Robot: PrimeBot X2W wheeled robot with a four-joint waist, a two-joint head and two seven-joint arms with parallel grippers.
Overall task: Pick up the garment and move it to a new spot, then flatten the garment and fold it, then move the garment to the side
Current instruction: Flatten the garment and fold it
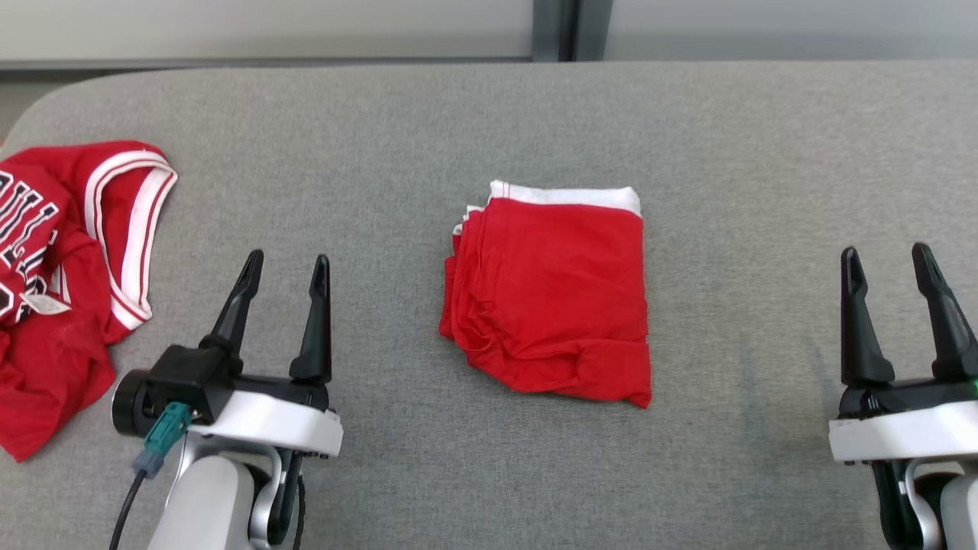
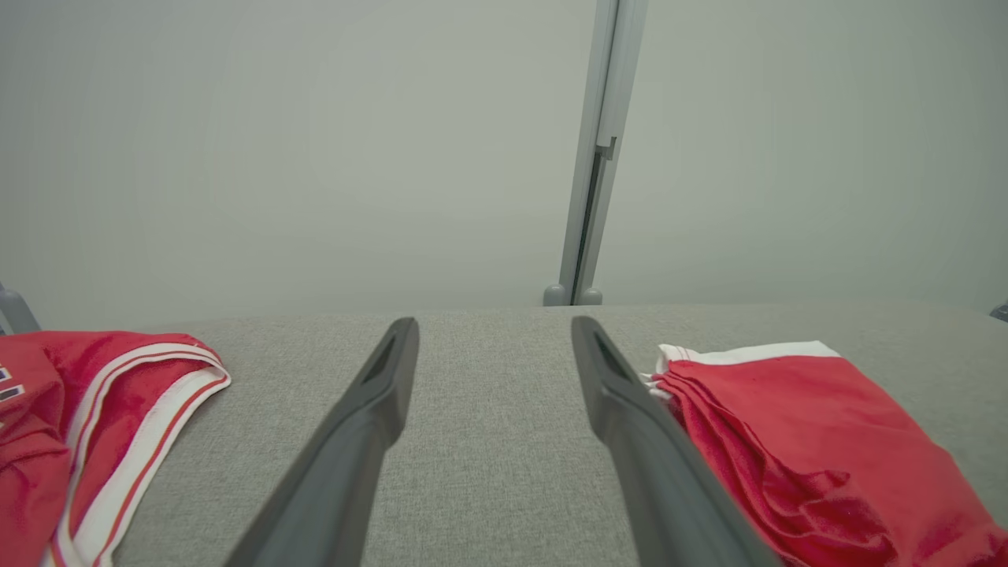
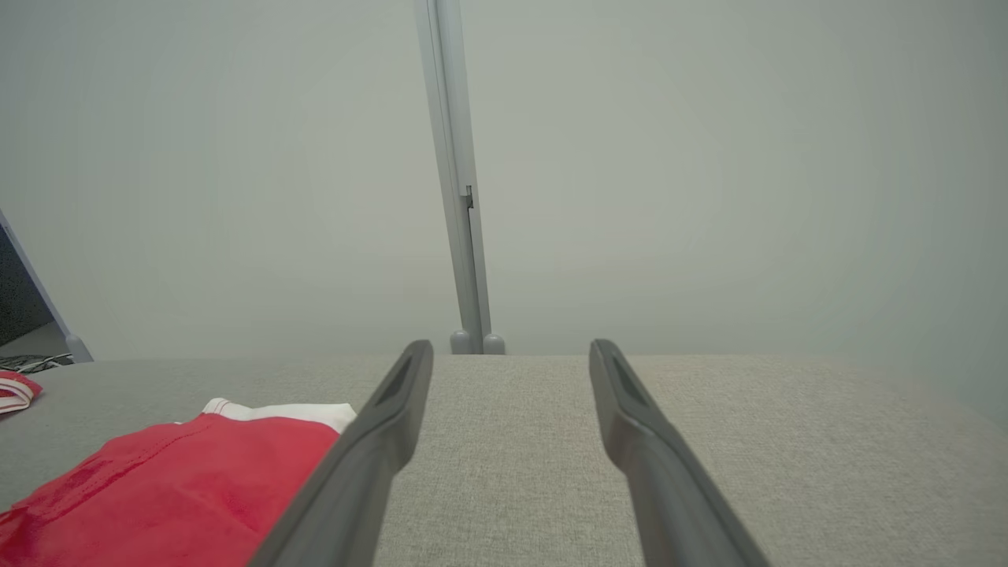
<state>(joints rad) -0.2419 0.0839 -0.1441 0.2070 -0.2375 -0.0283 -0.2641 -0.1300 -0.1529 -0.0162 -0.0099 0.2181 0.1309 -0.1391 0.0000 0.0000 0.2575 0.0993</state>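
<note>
The garment point(image 1: 552, 294) is red with a white band along its far edge, folded into a compact rectangle at the middle of the grey table point(image 1: 489, 122). It also shows at the right of the left wrist view point(image 2: 811, 441) and at the lower left of the right wrist view point(image 3: 173, 488). My left gripper point(image 1: 286, 263) stands open to the garment's left, nothing between its fingers point(image 2: 370, 409). My right gripper point(image 1: 886, 256) stands open well to the garment's right, also empty, its fingers point(image 3: 630, 425) over bare cloth.
A second red garment point(image 1: 61, 275) with white trim and lettering lies crumpled at the table's left edge, seen too in the left wrist view point(image 2: 94, 425). A pale wall with a vertical grey post point(image 2: 591, 157) stands behind the table.
</note>
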